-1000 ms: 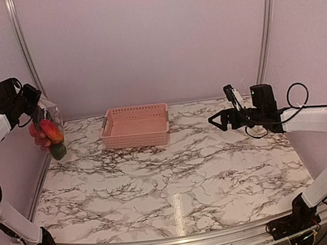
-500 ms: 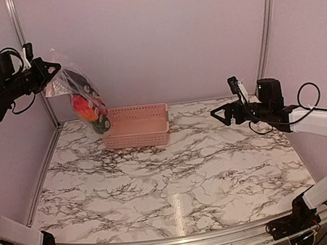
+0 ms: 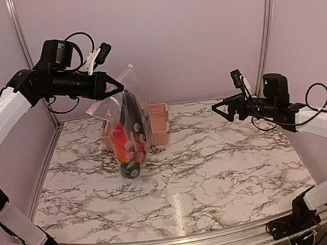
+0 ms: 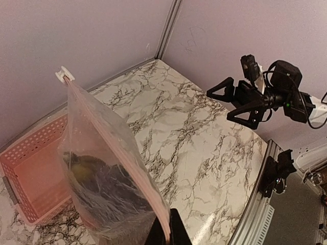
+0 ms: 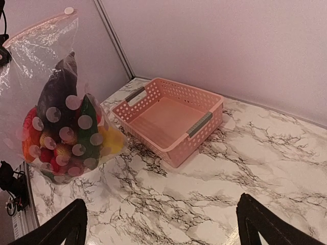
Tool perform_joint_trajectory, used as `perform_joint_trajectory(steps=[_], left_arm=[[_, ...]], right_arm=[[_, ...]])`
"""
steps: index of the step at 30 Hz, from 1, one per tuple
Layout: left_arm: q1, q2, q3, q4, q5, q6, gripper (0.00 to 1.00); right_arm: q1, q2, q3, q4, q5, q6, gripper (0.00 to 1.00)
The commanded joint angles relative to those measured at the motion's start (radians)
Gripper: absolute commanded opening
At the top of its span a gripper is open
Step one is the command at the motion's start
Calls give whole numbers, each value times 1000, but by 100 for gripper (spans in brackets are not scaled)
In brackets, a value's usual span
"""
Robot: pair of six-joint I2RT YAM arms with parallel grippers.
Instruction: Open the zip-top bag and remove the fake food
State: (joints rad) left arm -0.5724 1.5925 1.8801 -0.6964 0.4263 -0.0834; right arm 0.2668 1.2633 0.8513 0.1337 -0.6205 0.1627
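Your left fingers (image 3: 114, 92) are pinched shut partway along the zip strip (image 4: 120, 153). In the left wrist view the pink strip runs straight down into them. From that point the zip-top bag (image 3: 127, 123) hangs slanted in the air over the table (image 3: 221, 169), in front of the pink basket (image 3: 159, 123). I cannot tell whether its bottom touches the table.

The fake food (image 5: 61, 138) is all inside, slumped into the low end: a dark purple piece on top, with red, green and yellow pieces below. The white slider tab (image 5: 68, 10) sits at the far, free end of the strip, and the seal looks closed along its length.

Your right fingers (image 3: 226, 103) are spread wide and hold nothing. They hover well apart from the bag and point towards it across the table.

By my reading, you have lifted and presented the bag, nothing more. Left to do: take hold near the tab with the right fingers, part the zip, then get the pieces out.
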Motion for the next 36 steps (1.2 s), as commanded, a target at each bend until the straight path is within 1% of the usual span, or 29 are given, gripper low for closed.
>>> perform_joint_trajectory(steps=[1,7,11,14,16,18,21,25,30,36], left_arm=[[-78,-34,-9,-67,-78,250,0],[-244,-12,-100,-77,-262,508,0],[-312,23,-116,-70,-379,667,0],[-371,4,-200,24,-540,790,0],[-401,-41,-296,157,-612,857,0],[-413,-83,-389,285,-612,888,0],[-411,-118,-456,376,-585,894,0],[-412,-138,-511,422,-590,905,0],[-413,-226,-605,530,-564,913,0],[-412,-264,-639,563,-565,918,0]], right_arm=[[11,-43,9,33,-64,-19,99],[11,-56,-30,125,-172,-22,95],[10,-50,-55,184,-254,-22,92],[17,-48,-75,232,-309,-34,90],[33,-52,-80,245,-336,-57,89],[66,-56,-86,250,-362,-93,88],[135,-58,-94,238,-376,-149,84],[195,-62,-106,232,-338,-202,83],[213,-27,-74,251,-320,-203,84],[249,35,-2,279,-309,-192,84]])
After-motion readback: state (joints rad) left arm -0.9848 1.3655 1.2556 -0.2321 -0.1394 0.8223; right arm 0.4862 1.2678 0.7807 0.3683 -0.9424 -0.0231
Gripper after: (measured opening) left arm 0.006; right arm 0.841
